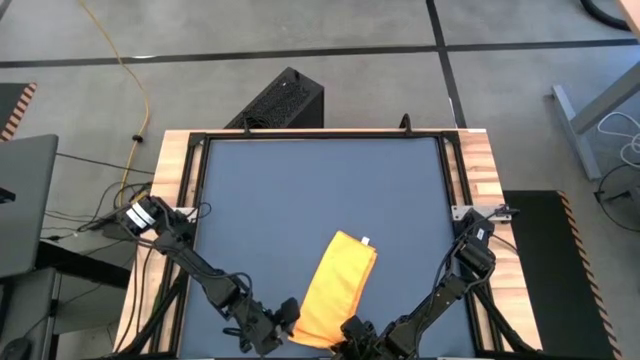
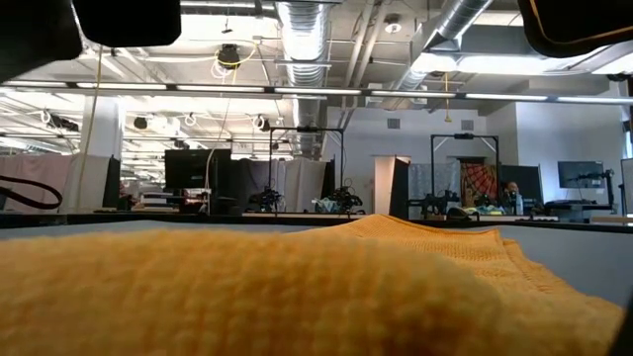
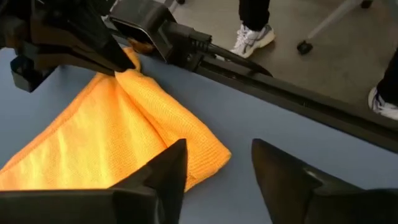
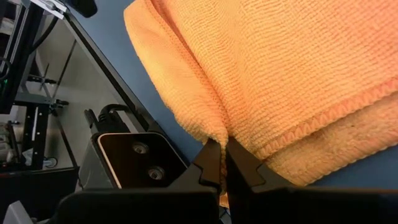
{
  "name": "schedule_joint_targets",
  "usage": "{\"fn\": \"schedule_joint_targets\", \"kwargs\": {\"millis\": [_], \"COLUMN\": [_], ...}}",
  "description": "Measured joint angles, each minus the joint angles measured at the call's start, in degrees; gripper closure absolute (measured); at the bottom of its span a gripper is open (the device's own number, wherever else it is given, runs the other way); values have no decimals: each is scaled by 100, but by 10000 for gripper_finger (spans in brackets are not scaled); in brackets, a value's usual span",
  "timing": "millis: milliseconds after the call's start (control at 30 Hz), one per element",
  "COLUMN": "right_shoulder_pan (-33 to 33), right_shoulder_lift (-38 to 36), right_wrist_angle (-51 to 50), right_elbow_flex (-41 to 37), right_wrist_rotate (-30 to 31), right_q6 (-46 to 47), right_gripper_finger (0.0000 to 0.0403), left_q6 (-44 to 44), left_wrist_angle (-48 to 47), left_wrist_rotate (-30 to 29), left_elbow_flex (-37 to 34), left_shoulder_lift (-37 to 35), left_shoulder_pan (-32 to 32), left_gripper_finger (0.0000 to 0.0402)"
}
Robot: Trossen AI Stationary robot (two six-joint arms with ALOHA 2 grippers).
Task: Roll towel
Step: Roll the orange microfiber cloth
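Observation:
The yellow-orange towel (image 1: pixel 335 290) lies folded in a long strip on the dark blue tabletop (image 1: pixel 320 190). Its white tag (image 1: pixel 366 241) is at the far end. It fills the lower part of the low view (image 2: pixel 297 287). My right gripper (image 1: pixel 352 330) is at the towel's near end and is shut on it (image 4: pixel 222 155). My left gripper (image 1: pixel 283 318) is open beside the towel's near left corner (image 3: pixel 217 155). That corner shows between the left gripper's fingertips; whether they touch it, I cannot tell. My right gripper pinches a raised fold of the towel's near end (image 4: pixel 219 132) between its two fingers, slanting in from the table's right side. The cloth rises in a ridge to the fingers (image 3: pixel 127 68). The rest of the towel lies on the table.
The low camera's box (image 4: pixel 134 155) sits at the table's near edge, close to my right gripper. A black box (image 1: pixel 285 100) stands beyond the far edge. A person's shoes (image 3: pixel 252 37) show on the floor off the table's near edge. The tabletop's far half is bare.

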Motion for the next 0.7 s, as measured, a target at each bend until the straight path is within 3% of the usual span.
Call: {"fn": "schedule_joint_targets", "kwargs": {"millis": [200,300,400,700], "right_shoulder_pan": [0,5,17,22], "right_shoulder_lift": [0,2,2,2], "right_wrist_angle": [2,3,7,45], "right_elbow_flex": [0,0,0,0], "right_wrist_rotate": [-2,-5,1,3], "right_q6": [0,2,9,20], "right_gripper_finger": [376,376,376,376], "left_q6": [-126,-61,-43,-549], "left_wrist_angle": [406,551,594,485], "left_wrist_rotate": [-150,-120,-438,-325], "left_elbow_flex": [13,-5,11,12], "left_shoulder_lift": [282,651,730,731], "left_shoulder_pan": [12,-29,-53,64], "left_gripper_finger": [219,231,245,286]}}
